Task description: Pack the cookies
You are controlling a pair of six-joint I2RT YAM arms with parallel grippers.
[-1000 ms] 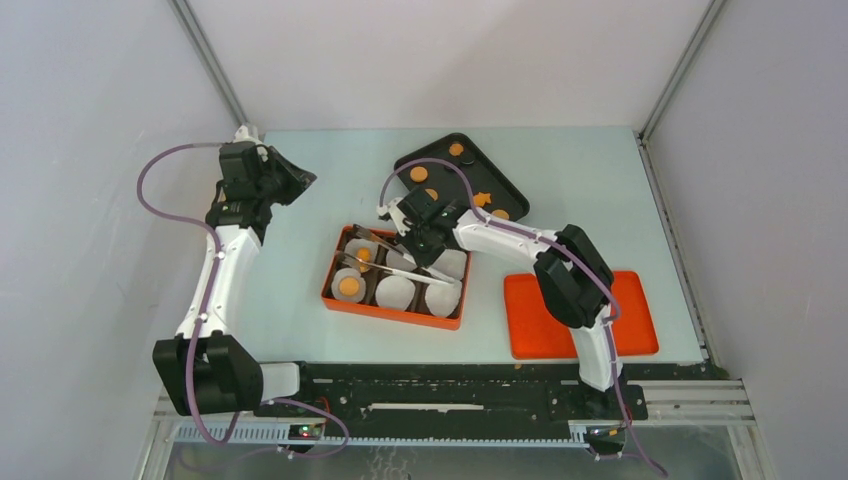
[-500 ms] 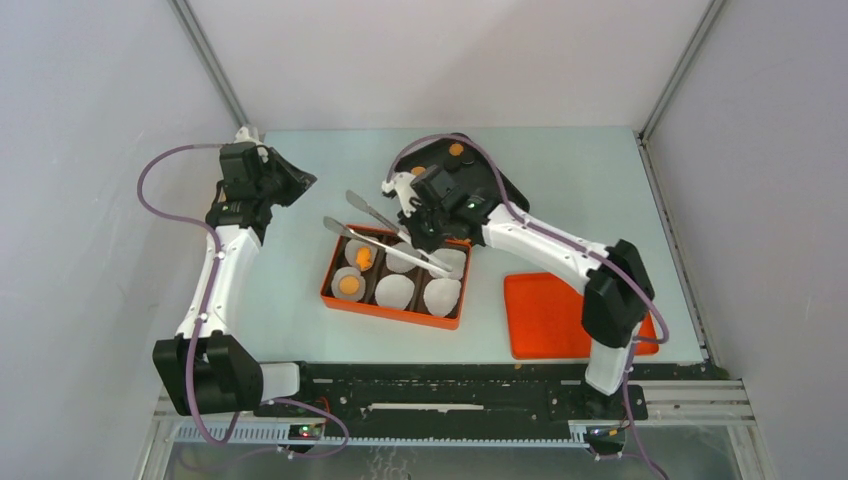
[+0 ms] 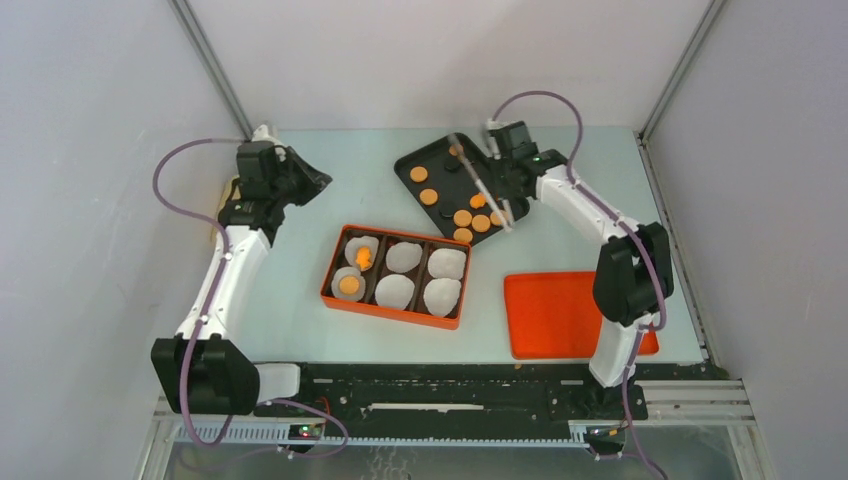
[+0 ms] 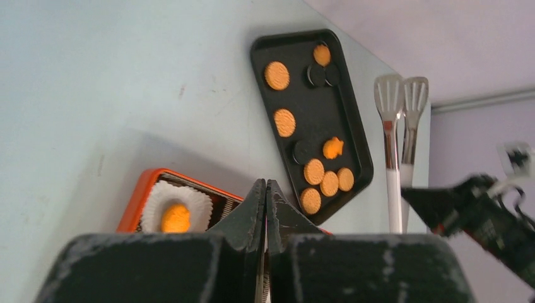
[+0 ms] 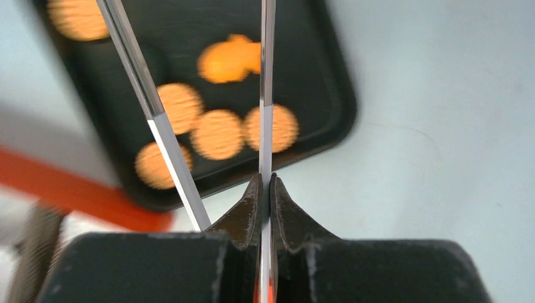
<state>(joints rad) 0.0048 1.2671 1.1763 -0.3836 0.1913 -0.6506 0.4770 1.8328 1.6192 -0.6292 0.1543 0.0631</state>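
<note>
Several round orange cookies (image 3: 462, 217), a fish-shaped one (image 4: 332, 148) and dark ones lie on the black tray (image 3: 445, 160). Two more cookies (image 3: 349, 285) sit in paper liners at the left end of the orange box (image 3: 400, 312). My right gripper (image 3: 502, 200) hangs over the tray's right edge, shut on one arm of the metal tongs (image 5: 267, 76). The tongs' other arm (image 5: 135, 69) stands free to the left, and nothing shows between the arms; the tips are out of this view. My left gripper (image 4: 265, 186) is shut on nothing, left of the tray.
An orange lid (image 3: 575, 315) lies on the table at the front right. White paper liners (image 3: 405, 257) fill the box's other cups. Grey walls close in the table on three sides.
My right arm has swung the tongs from over the box back to the black tray, leaving an orange cookie in the back-left liner. My left arm shifted slightly to the right.
</note>
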